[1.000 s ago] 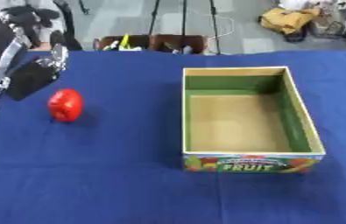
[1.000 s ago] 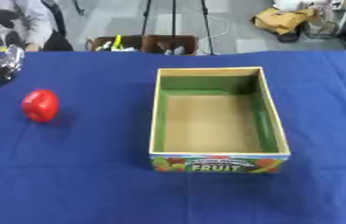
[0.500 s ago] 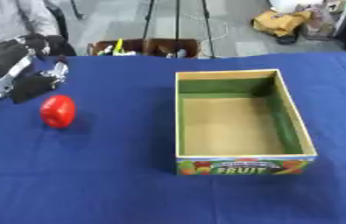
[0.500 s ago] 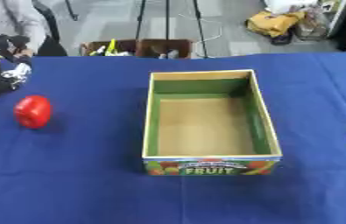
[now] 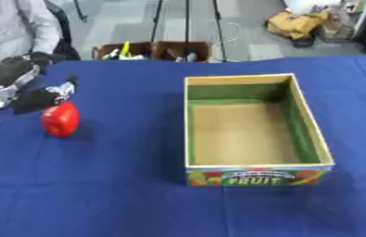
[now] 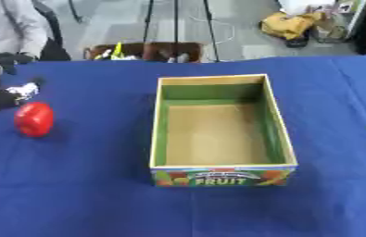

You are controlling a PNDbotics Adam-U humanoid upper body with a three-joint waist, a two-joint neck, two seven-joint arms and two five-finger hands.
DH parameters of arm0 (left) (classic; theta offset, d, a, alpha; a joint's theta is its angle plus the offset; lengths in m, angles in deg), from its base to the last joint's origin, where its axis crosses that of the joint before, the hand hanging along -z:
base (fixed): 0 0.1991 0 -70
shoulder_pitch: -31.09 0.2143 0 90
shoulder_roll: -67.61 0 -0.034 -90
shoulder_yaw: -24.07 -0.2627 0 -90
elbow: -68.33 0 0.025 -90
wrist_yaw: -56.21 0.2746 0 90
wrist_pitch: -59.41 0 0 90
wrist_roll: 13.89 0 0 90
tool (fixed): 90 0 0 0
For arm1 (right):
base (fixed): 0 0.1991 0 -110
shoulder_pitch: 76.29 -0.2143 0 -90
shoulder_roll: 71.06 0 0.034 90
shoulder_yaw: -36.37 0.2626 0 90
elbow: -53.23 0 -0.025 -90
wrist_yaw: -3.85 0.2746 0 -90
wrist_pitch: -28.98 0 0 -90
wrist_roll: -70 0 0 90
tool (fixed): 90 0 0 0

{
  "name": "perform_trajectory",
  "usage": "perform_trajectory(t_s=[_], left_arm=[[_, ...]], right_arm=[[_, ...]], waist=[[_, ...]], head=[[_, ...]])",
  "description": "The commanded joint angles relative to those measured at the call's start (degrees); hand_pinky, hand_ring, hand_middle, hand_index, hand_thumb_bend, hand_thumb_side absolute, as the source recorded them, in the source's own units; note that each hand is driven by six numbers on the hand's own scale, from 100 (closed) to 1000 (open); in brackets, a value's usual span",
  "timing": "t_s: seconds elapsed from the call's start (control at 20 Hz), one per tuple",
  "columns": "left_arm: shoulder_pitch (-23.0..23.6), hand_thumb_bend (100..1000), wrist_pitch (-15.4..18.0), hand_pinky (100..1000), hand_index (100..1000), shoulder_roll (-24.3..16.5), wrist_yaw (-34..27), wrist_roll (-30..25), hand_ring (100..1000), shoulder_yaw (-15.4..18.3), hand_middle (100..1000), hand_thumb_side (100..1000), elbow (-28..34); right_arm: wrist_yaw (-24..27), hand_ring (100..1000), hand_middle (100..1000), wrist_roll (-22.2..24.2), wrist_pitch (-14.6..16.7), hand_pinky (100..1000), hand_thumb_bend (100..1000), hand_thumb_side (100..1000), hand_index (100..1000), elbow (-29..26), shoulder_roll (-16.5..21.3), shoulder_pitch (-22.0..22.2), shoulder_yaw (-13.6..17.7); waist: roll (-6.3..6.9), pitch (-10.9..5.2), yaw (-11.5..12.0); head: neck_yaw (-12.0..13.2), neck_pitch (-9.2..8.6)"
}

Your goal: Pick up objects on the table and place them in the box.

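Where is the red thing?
The red thing sits on the blue table, left of the empty box, just below the left hand.

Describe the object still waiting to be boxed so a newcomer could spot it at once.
Start at the blue table and find the open cardboard box marked FRUIT, empty inside. Look to its left: the red object sits just in front of the robot's left hand. It is the only red, rounded item on the cloth.
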Motion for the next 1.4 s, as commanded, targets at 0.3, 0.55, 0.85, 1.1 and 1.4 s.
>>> perform_trajectory(t_s=[0.3, 0.55, 0.85, 1.1, 1.4], left_arm=[[-2.3, 440, 0.2, 691, 1000, -2.8, -0.9, -3.3, 839, 0.3, 914, 922, -3.7], [-2.6, 478, 0.5, 677, 1000, -3.0, 0.7, -5.7, 813, -0.5, 926, 909, -6.8], [-3.3, 484, 1.9, 603, 1000, -3.0, 3.0, -9.0, 755, -1.1, 918, 899, -10.1], [-3.8, 486, 2.7, 640, 1000, -3.1, 7.2, -10.1, 796, -1.4, 929, 890, -11.6], [-3.9, 450, 3.2, 569, 988, -2.2, 8.4, -9.9, 758, -1.5, 892, 883, -12.7]], right_arm=[[-0.8, 459, 383, 0.3, 0.0, 434, 100, 885, 529, -1.2, 1.0, 0.0, -0.1], [-0.9, 459, 382, 0.3, 0.0, 435, 100, 885, 529, -1.2, 0.9, 0.1, -0.1], [-1.0, 459, 381, 0.5, 0.0, 435, 100, 885, 529, -1.2, 0.9, 0.0, -0.3], [-1.0, 459, 380, 0.5, 0.1, 435, 100, 884, 529, -1.2, 0.9, 0.0, -0.4], [-1.1, 459, 380, 0.6, 0.2, 436, 100, 885, 529, -1.2, 0.9, -0.1, -0.4]], waist=[[0.09, -1.02, -0.2], [0.17, -0.95, -0.4], [0.25, -0.74, -0.4], [0.26, -0.53, -0.5], [0.17, -0.27, -0.5]], head=[[0.5, -0.53], [0.8, -0.60], [1.0, -0.53], [1.2, -0.68], [1.3, -0.96]])
